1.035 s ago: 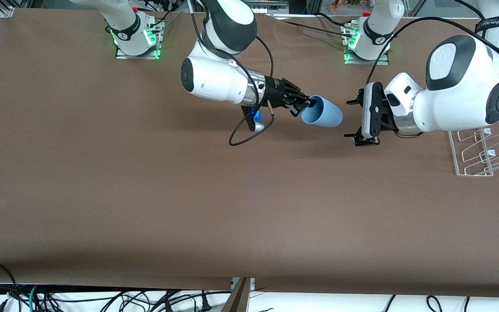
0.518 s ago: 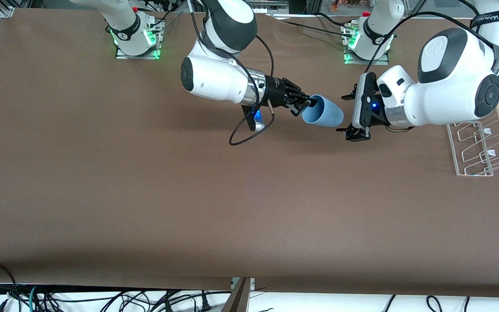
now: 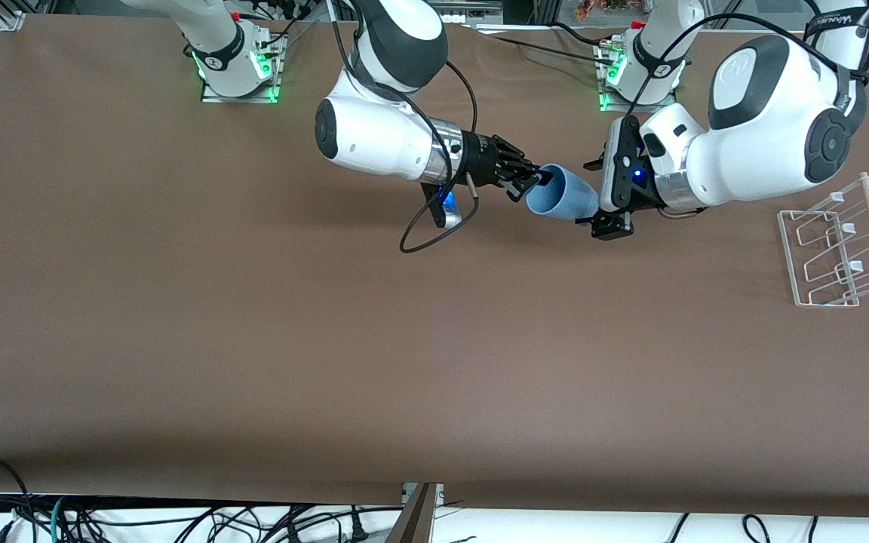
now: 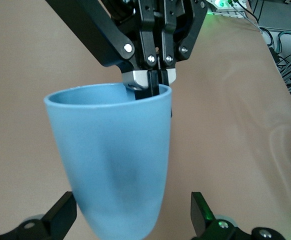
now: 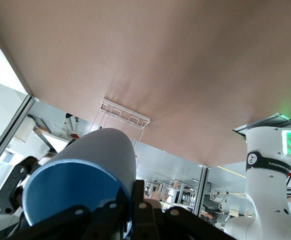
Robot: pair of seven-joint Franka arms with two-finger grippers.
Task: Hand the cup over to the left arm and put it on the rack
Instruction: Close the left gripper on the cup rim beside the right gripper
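Observation:
The light-blue cup (image 3: 563, 202) hangs on its side in the air over the middle of the table. My right gripper (image 3: 534, 181) is shut on the cup's rim; in the left wrist view (image 4: 153, 82) its fingers pinch the rim wall. My left gripper (image 3: 602, 197) is open, with one finger on each side of the cup's closed end. In the left wrist view the cup (image 4: 113, 160) fills the gap between my left fingertips (image 4: 60, 217), apart from both. The cup also shows in the right wrist view (image 5: 80, 180). The clear rack (image 3: 842, 253) with its wooden rod stands at the left arm's end of the table.
A black cable loops down from the right wrist (image 3: 434, 226) above the table. The arm bases (image 3: 234, 64) stand along the table edge farthest from the front camera. The rack also shows in the right wrist view (image 5: 123, 115).
My left gripper has moved toward the cup, from just short of it to around the cup's closed end. The right gripper and cup have stayed still.

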